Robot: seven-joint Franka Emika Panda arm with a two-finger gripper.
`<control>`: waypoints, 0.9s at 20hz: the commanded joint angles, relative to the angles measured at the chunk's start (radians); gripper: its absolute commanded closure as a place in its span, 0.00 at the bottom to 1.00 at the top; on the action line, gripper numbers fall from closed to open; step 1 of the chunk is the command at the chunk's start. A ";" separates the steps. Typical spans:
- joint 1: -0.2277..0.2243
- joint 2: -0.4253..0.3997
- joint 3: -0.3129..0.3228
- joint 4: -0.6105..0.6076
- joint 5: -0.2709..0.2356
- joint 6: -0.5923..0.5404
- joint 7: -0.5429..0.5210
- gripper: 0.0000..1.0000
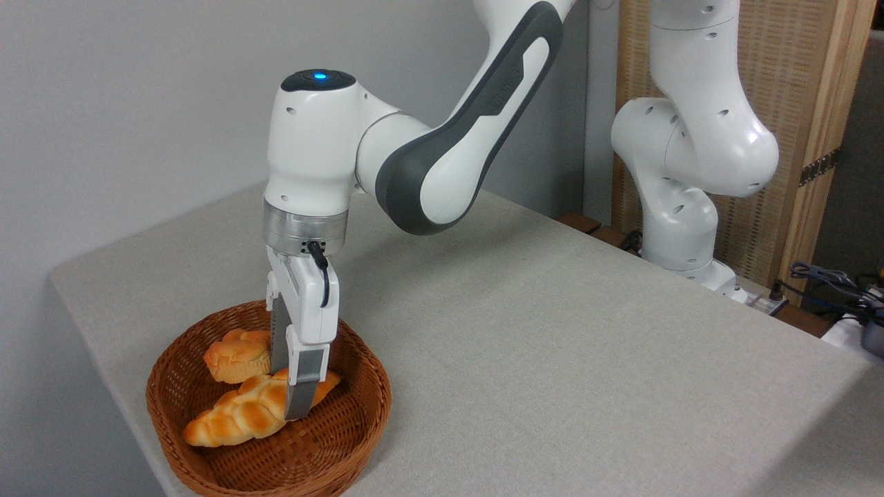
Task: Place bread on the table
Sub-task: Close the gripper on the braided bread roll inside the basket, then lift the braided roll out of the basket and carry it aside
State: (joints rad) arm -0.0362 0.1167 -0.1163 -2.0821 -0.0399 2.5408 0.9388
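While the gripper [295, 404] stands vertical inside the wicker basket [359, 428], its jaws straddle the bread [238, 414] near its right end; whether they press it yet, I cannot tell. Judged step: the grasp. Close firmly, lift straight up clear of the rim, then carry right over the bare worktop [552, 345]. An off-centre hold may let the loaf tilt. Bread: long, braided, golden-orange, browned ridges, lying diagonally on the basket floor, just beside a small round bun [235, 355].
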 commanded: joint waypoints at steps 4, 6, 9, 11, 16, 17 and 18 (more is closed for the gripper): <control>0.002 -0.002 -0.009 -0.006 -0.006 0.022 0.020 0.76; 0.002 -0.002 -0.009 -0.006 -0.006 0.022 0.020 0.76; 0.002 0.000 -0.009 -0.006 -0.006 0.021 0.018 0.76; 0.002 0.000 -0.009 -0.006 -0.006 0.022 0.018 0.76; 0.004 -0.002 -0.009 -0.004 -0.008 0.021 0.018 0.76; 0.009 -0.005 -0.009 -0.004 -0.008 0.019 0.018 0.76; 0.009 -0.009 -0.008 -0.001 -0.014 0.016 0.017 0.76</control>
State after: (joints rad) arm -0.0358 0.1175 -0.1225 -2.0818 -0.0399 2.5418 0.9389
